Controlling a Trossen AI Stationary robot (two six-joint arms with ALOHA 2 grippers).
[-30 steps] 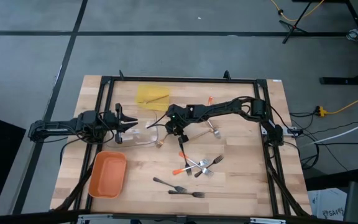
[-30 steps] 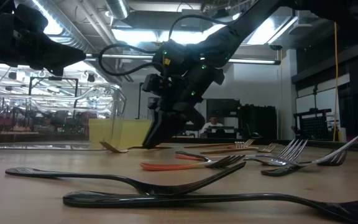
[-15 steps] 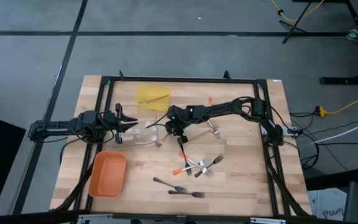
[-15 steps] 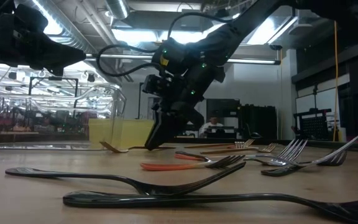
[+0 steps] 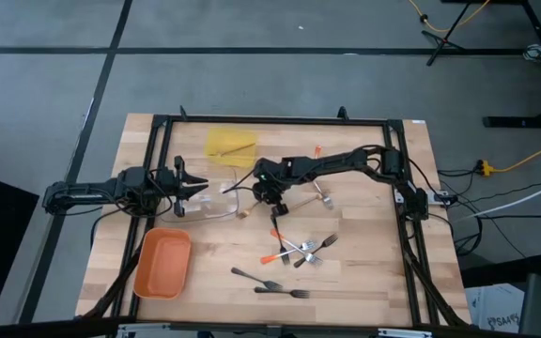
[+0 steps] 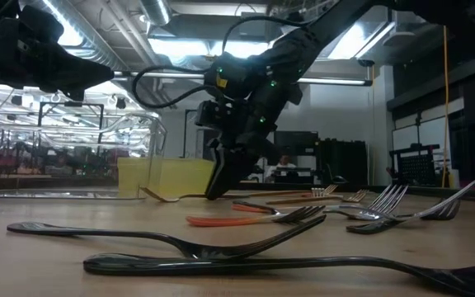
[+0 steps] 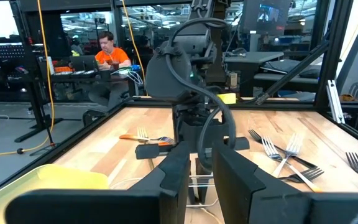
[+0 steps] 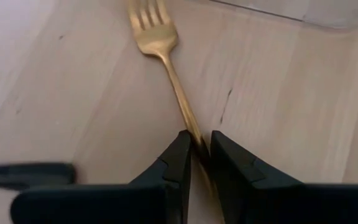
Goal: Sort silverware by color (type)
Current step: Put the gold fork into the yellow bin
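My right gripper (image 5: 271, 204) is reached out to the table's middle and is part open around a tan fork (image 8: 166, 68). The fork's tines (image 5: 243, 214) point toward the clear tray (image 5: 216, 203). The low view shows the same gripper (image 6: 218, 195) slanting down, with the fork (image 6: 171, 197) stretched out low over the wood. My left gripper (image 5: 195, 184) waits open at the table's left edge, level and touching nothing. Other silverware lies loose: silver forks with orange tips (image 5: 295, 249), dark forks (image 5: 272, 284) and tan pieces (image 5: 319, 195). My right gripper has the tan fork's thin handle (image 8: 194, 138) between its two fingertips, well back from the tines; the fingers hide the handle's end. The fingers slant down from the table's right side, and the fork runs straight ahead of them. Its tine end (image 6: 150, 195) is at the table top.
A yellow tray (image 5: 230, 145) at the far side holds a tan piece. An orange tray (image 5: 163, 263) stands at the near left. A black frame (image 5: 280, 120) runs around the table. Behind the table, a person (image 7: 109, 53) sits in the room.
My right gripper has tipped at the wrist and rolled a little, moving a short way down and across. In the low view its fingers now stand steeper and farther from the clear tray. The tan fork has been drawn a short way along the table with them.
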